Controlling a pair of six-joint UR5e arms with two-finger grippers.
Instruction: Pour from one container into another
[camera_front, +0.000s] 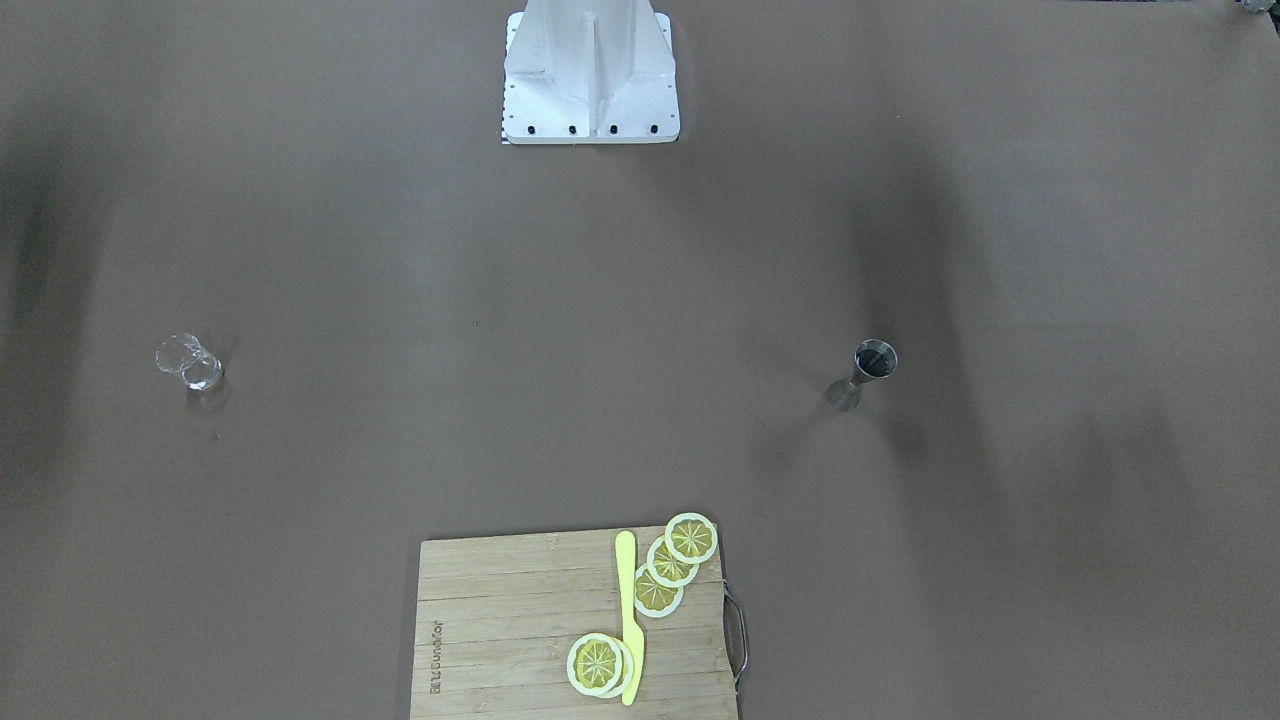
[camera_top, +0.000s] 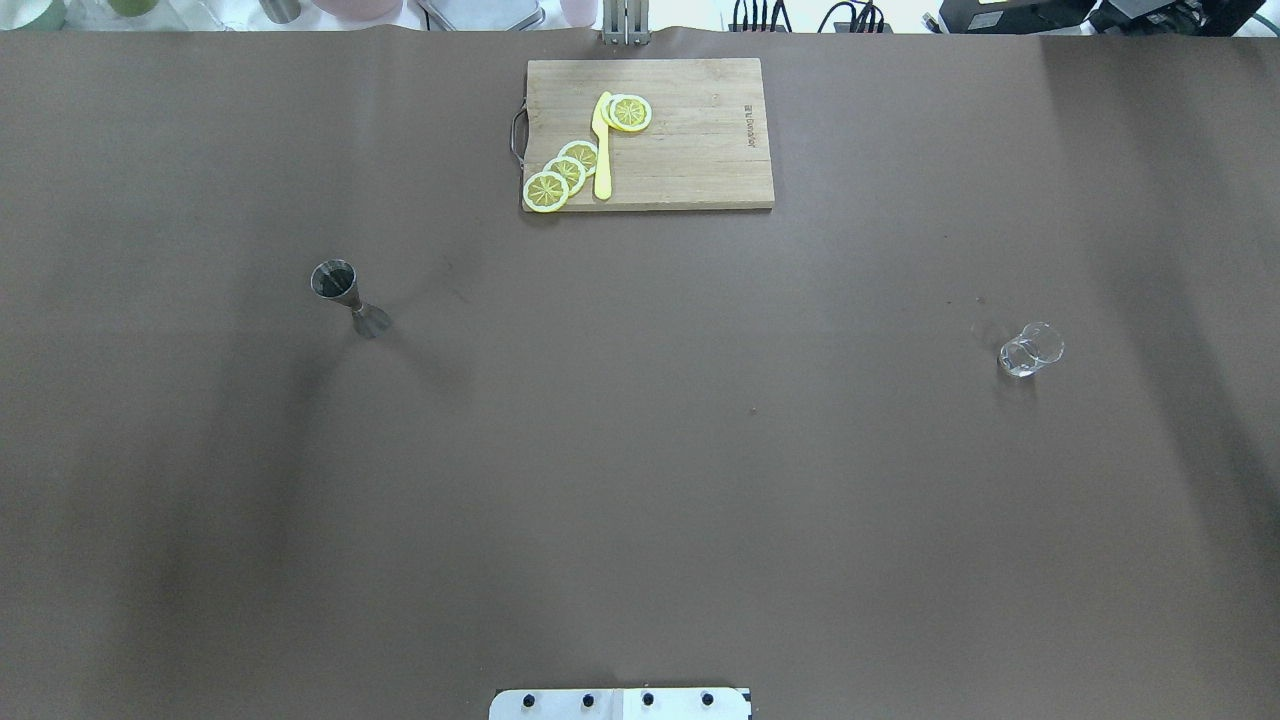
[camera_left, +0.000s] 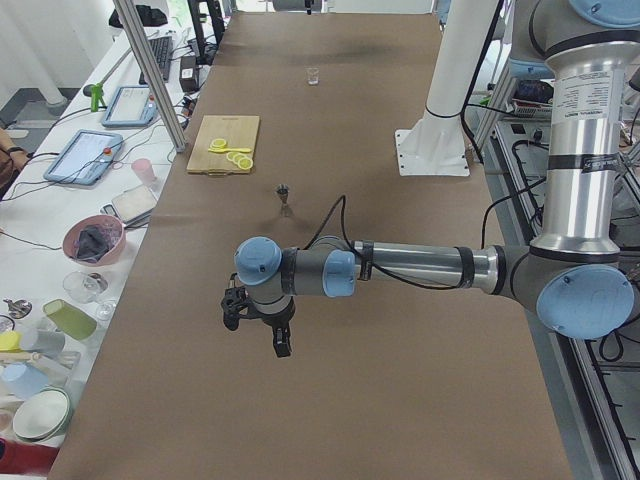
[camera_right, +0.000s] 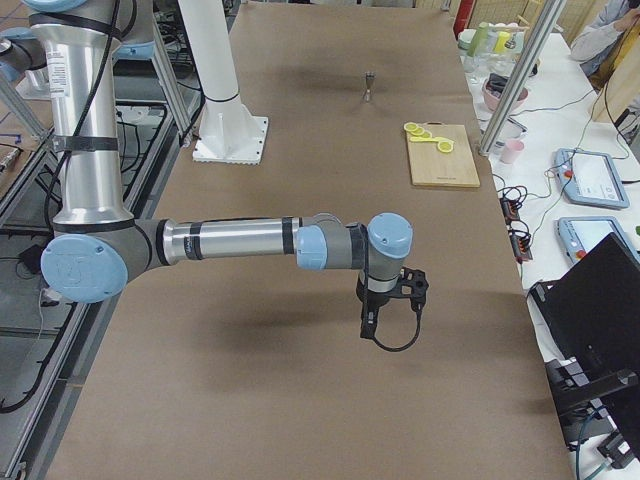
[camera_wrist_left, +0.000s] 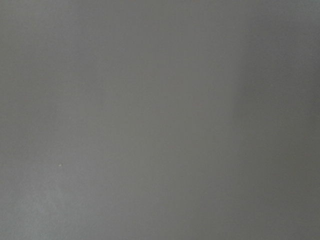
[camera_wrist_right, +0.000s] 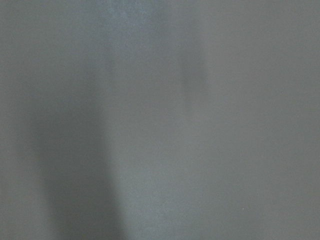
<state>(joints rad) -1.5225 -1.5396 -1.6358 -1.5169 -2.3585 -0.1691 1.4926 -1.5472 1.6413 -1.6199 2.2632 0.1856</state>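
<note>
Table (camera_top: 640, 450): brown covering, with both containers standing upright on it, well apart.

Metal jigger (camera_top: 345, 295) is sitting on the robot's left half of the table, about mid-depth. Its upper cup is looking dark inside; contents cannot be told.

Clear glass (camera_top: 1030, 350) is sitting on the robot's right half, at roughly the same depth as the jigger. Nothing is touching either container.

Left arm (camera_left: 410, 265) is reaching out level over the table's left end, with the left gripper (camera_left: 262, 325) hanging down above bare table, well short of the jigger in the left side view. Only the side view is showing this gripper, so I cannot tell whether its jaws are apart or together.

Right arm (camera_right: 230, 240) is mirroring this at the table's right end. The right gripper (camera_right: 385, 305) is pointing down over bare table. Same limitation applies: the jaw state cannot be told.

Both wrist cameras are showing only blurred plain surface.

Cutting board (camera_top: 690, 150) is lying at the far edge, centred opposite the robot base (camera_top: 620, 703). Lemon slices (camera_top: 565, 172) are resting on it: three overlapping in a row, plus more by the tip of a yellow knife (camera_top: 602, 145), which is lying between the two groups.
</note>
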